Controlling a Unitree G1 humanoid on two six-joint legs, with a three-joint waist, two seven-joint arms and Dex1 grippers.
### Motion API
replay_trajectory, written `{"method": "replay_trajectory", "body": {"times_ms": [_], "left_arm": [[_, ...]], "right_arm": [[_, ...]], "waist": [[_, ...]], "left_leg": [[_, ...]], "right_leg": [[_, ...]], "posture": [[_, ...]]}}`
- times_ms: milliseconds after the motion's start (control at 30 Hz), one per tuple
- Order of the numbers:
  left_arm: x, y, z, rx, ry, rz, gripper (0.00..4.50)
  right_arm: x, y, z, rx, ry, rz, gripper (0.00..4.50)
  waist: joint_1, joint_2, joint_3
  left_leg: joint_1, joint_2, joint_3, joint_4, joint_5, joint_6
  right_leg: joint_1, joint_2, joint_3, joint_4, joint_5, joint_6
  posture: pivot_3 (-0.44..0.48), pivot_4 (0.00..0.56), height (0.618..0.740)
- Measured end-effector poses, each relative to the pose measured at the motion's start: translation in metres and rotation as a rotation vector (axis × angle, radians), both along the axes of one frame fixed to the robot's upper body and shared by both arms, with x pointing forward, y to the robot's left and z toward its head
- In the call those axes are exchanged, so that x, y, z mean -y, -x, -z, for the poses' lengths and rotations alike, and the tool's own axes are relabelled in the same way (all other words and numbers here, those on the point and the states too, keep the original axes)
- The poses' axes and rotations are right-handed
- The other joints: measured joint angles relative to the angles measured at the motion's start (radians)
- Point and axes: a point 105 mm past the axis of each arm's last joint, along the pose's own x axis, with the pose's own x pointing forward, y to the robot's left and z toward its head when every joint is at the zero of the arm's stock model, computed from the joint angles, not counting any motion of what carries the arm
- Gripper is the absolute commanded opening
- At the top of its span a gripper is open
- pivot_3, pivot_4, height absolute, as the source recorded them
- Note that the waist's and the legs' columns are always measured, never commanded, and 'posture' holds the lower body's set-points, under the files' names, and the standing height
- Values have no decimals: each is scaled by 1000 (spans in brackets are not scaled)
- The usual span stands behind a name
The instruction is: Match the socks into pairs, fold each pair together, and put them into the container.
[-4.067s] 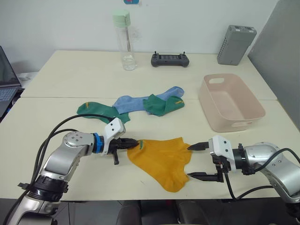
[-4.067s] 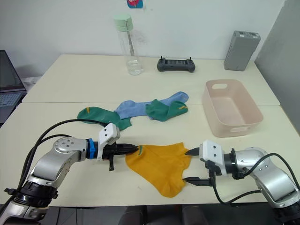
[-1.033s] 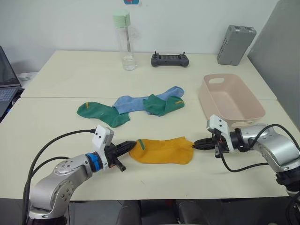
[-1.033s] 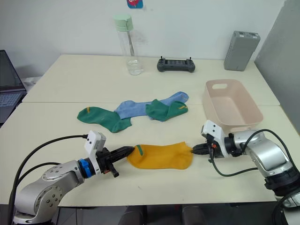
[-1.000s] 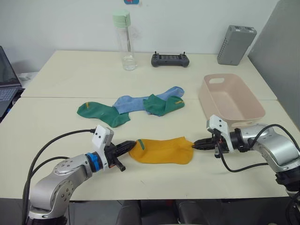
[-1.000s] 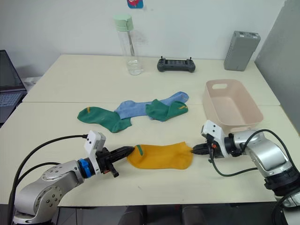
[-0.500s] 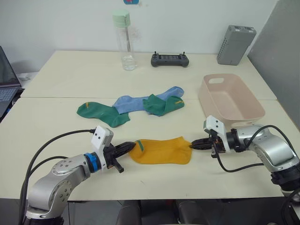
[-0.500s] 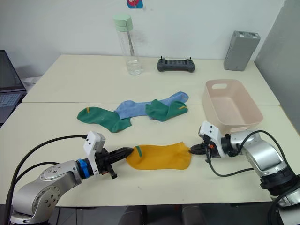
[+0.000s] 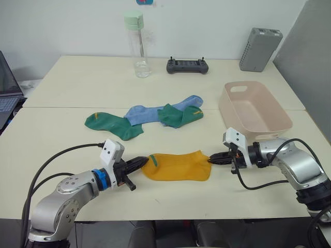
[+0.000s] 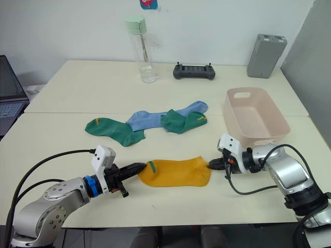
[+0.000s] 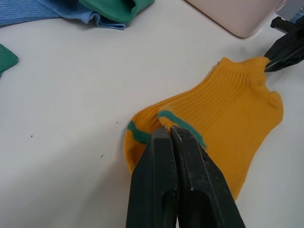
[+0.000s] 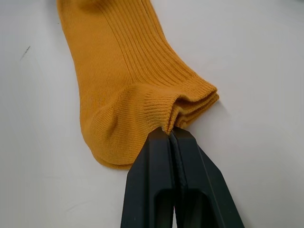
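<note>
With each end of the yellow pair (image 9: 177, 166) nipped in a pincer, you hold the stacked socks stretched flat on the table (image 9: 170, 201), likely so that the two layers stay aligned for folding. The left pincer (image 9: 143, 161) is pressed together on the toe end, where a teal stripe shows; the right pincer (image 9: 211, 159) is clamped on the ribbed cuffs, whose bunched edges you can see at its fingertips (image 12: 167, 134). Beyond the span between your pincers lie the green socks (image 9: 109, 124) and blue socks (image 9: 150, 112), overlapping in a loose row, still unmatched. The container (image 9: 254, 111) sits just past the right pincer, near enough for a short carry. A fair guess: letting go of both ends is the step at hand.
</note>
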Motion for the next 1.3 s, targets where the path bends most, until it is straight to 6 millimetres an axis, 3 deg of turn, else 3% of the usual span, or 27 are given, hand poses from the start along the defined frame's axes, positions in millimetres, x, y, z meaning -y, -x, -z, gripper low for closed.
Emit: {"method": "replay_trajectory", "body": {"times_ms": [400,467,567,833,900,1000,1067,1300], "left_arm": [[-1,-6,3,15,-33,15,0],[0,-6,4,15,-39,21,0],[0,-6,3,22,-36,28,610],[-13,-8,-4,44,-81,14,3049],[-23,-16,-12,86,-117,-5,3049],[-19,-31,-37,210,-128,42,3049],[-8,-31,-45,273,-158,134,2445],[29,-17,-20,298,-258,430,304]], "right_arm": [[2,3,6,-18,3,9,30],[2,3,5,-17,2,11,450],[2,1,3,-5,-14,23,1276],[7,-5,-16,51,-91,59,4070],[-3,-9,-35,89,-194,65,4070],[-34,-2,-58,138,-303,-14,4070],[-50,6,-55,145,-296,-76,3406],[-66,17,-12,163,-144,-177,975]], "waist": [[0,0,0],[0,0,0],[0,0,0],[0,0,0],[0,0,0],[-1,0,0],[0,0,0],[4,0,0]], "left_leg": [[0,0,0,0,0,0],[0,0,0,0,0,0],[0,0,0,0,0,0],[0,0,0,0,0,0],[0,0,0,0,0,0],[0,0,-1,0,0,0],[0,0,1,-1,0,0],[-1,0,0,-3,0,-1]], "right_leg": [[0,0,0,0,0,0],[0,0,0,0,0,0],[0,0,0,0,0,0],[0,0,0,0,0,-1],[-1,0,0,0,0,-1],[0,0,0,0,0,-1],[0,0,1,-2,0,0],[-1,0,-1,-1,-1,-2]], "posture": [[0,150,740],[0,150,740],[0,150,740],[0,150,740],[0,150,740],[0,150,740],[0,150,740],[0,150,740]]}}
